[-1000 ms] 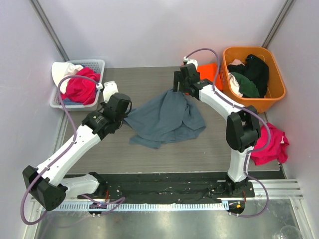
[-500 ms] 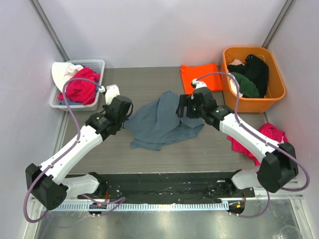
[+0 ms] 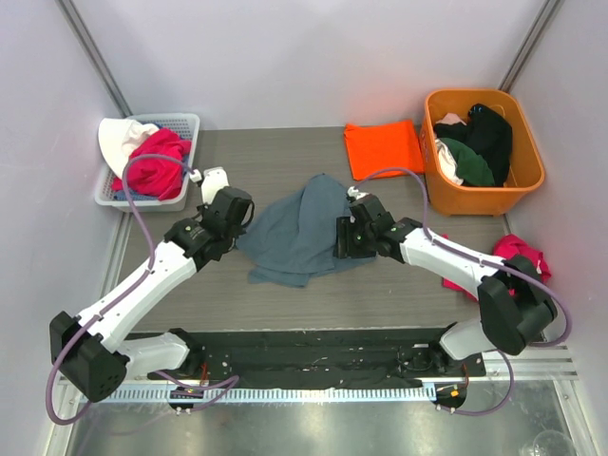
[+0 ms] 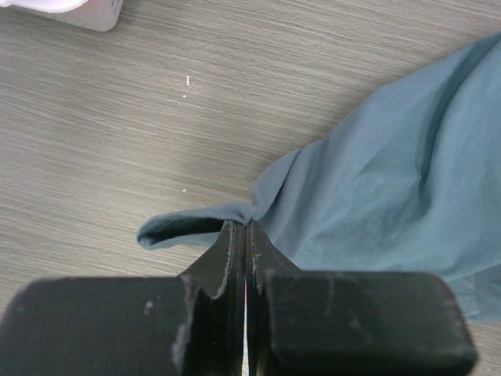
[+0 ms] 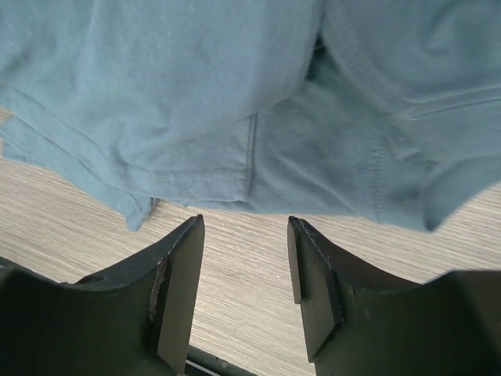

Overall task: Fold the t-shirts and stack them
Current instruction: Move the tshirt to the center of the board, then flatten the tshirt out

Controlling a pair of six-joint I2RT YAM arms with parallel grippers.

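Observation:
The slate blue-grey t-shirt (image 3: 299, 233) lies crumpled in the middle of the table. My left gripper (image 3: 237, 224) is shut on a fold of its left edge, and the pinched cloth (image 4: 235, 213) shows at the fingertips (image 4: 247, 225). My right gripper (image 3: 339, 238) hovers at the shirt's right side. Its jaws are open over bare table, just short of the hem (image 5: 196, 176), and hold nothing. The orange t-shirt (image 3: 382, 147) lies folded flat at the back, apart from both grippers.
An orange tub (image 3: 525, 185) with dark and white clothes stands at the back right. A white basket (image 3: 191, 122) with red and white clothes stands at the back left. A pink garment (image 3: 521, 258) lies at the right edge under the right arm.
The right gripper moved from the shirt's far edge toward me, down to its right hem. The shirt's far part stayed about as it was. The orange t-shirt came into full view. The left gripper kept its hold.

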